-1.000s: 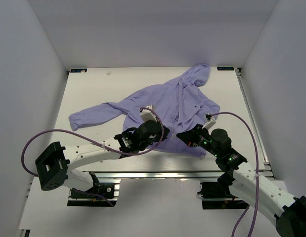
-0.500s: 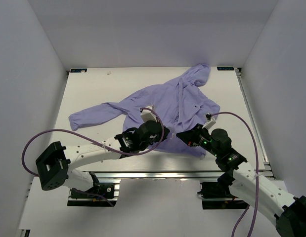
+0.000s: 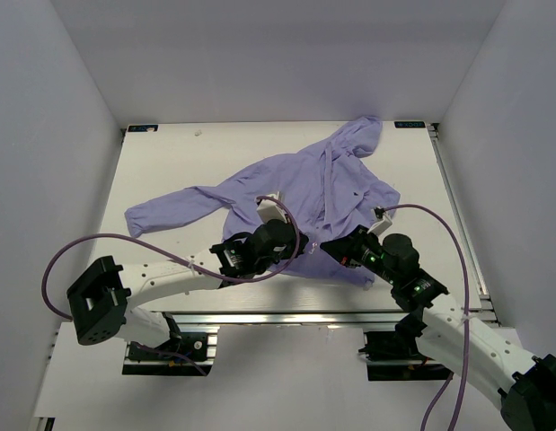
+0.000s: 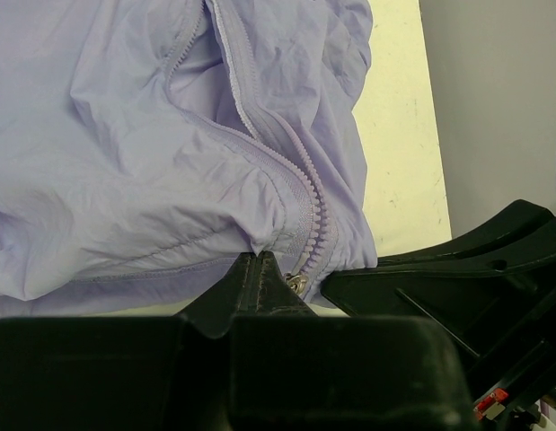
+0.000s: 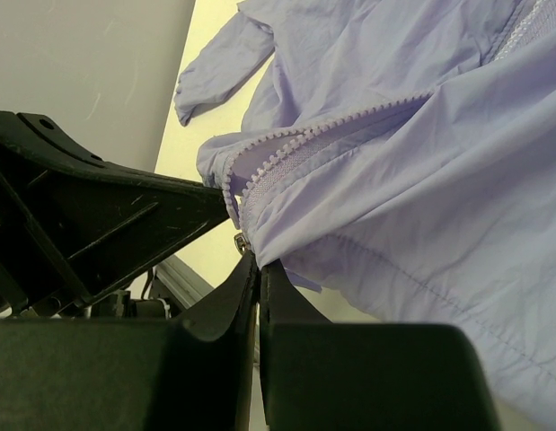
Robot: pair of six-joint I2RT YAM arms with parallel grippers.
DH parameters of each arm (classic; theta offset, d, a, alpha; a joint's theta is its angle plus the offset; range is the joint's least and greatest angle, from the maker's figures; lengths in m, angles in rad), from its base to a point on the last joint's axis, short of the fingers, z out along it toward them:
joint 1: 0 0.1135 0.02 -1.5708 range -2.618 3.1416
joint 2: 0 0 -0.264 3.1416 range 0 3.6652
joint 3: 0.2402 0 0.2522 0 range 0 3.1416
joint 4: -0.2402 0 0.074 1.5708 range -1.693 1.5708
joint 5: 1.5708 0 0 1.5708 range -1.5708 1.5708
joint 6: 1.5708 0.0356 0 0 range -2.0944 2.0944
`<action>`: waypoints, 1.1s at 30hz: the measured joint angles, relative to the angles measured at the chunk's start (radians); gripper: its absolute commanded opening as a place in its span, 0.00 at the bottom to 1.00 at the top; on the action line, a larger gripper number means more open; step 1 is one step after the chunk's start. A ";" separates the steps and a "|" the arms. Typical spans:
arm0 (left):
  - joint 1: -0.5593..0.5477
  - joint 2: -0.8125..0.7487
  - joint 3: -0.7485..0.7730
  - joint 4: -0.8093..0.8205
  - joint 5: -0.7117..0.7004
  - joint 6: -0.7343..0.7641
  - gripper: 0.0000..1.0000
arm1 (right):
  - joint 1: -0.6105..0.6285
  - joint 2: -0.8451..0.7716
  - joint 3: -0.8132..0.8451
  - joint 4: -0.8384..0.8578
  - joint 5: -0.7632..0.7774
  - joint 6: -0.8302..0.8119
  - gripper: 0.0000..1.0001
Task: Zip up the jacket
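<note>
Your jacket point(image 3: 313, 193) lies spread on the table point(image 3: 170, 162), with its hood toward the far right corner and one sleeve stretched out to the left. Your left hand point(image 4: 260, 262) is pinched together on the near hem, just beside the zipper point(image 4: 306, 193), whose teeth stand parted above it. Your right hand point(image 5: 258, 262) is likewise clamped on the hem at the zipper's bottom end, close to the metal slider point(image 5: 239, 241). The two hands nearly meet.
</note>
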 measured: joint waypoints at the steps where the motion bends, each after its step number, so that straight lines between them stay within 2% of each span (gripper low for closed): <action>1: 0.000 0.001 0.000 0.000 0.001 0.000 0.00 | 0.000 0.003 0.000 0.000 0.000 0.007 0.00; 19: -0.009 0.001 0.000 -0.002 0.002 0.023 0.00 | 0.000 0.008 0.000 0.006 0.029 0.040 0.00; 33: -0.081 0.017 0.032 -0.050 -0.084 0.051 0.00 | 0.000 -0.004 0.002 -0.013 0.061 0.071 0.00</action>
